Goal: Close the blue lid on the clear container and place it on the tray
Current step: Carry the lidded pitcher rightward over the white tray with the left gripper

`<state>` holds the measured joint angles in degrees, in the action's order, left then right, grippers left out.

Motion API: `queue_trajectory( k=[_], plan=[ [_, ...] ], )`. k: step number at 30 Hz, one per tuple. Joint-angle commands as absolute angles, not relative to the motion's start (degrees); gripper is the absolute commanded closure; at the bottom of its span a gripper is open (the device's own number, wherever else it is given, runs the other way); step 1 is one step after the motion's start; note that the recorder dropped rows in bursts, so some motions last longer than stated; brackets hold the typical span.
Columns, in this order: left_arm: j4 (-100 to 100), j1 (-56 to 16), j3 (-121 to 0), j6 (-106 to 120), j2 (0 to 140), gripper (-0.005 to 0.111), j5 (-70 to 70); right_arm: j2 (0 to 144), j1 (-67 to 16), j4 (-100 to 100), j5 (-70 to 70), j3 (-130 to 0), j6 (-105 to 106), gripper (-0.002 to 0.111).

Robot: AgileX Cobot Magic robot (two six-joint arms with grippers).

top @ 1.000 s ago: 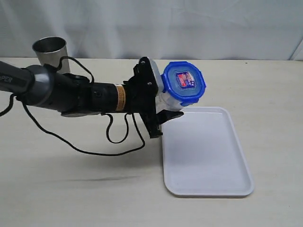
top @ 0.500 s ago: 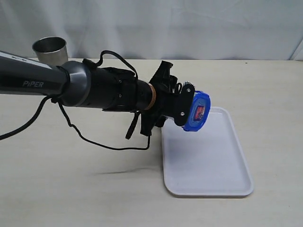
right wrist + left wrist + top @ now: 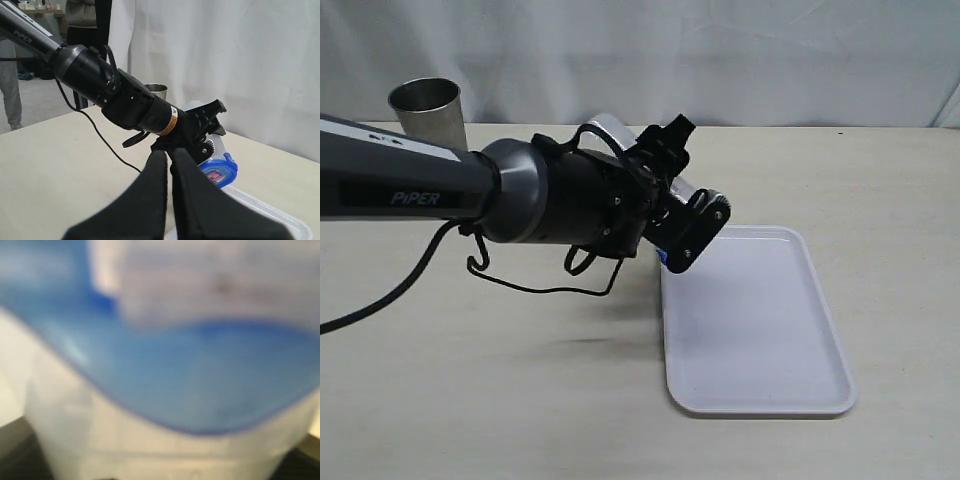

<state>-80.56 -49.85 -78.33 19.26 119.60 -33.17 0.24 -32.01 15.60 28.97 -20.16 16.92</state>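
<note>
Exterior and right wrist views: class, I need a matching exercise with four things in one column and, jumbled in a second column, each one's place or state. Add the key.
Column A
1. grey steel tumbler
2. flat white rectangular plastic tray
3. small blue plastic lid
4. right gripper

Column B
a. jaws shut, holding nothing
b. upright on the table, back left in the exterior view
c. on the tall translucent plastic container, tipped sideways in the air
d. lying flat, front right in the exterior view

Pairs: 1-b, 2-d, 3-c, 4-a
</note>
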Motion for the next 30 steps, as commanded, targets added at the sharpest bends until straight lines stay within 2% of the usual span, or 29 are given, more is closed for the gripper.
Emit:
queue_trajectory(
  k=[1,7,17,24,30],
  plan=[
    [-86.1,-52.9,-79.1,13.4,118.9,0.107,-36.5,0.0,-32.1,15.1,29.2,-20.1,16.7,0.104],
    [-88.7,-55.4,-79.1,13.4,118.9,0.107,-37.5,0.0,-32.1,15.1,29.2,-20.1,16.7,0.104],
    [-93.7,-58.7,-79.1,13.4,119.5,0.107,-48.0,0.0,-32.1,15.1,29.2,-20.1,16.7,0.104],
    [-93.7,-60.1,-79.1,13.4,119.5,0.107,-46.9,0.0,-32.1,15.1,29.2,-20.1,16.7,0.104],
    [-83.3,-60.4,-79.1,13.1,119.5,0.107,-38.8,0.0,-32.1,15.1,29.2,-20.1,16.7,0.104]
  ],
)
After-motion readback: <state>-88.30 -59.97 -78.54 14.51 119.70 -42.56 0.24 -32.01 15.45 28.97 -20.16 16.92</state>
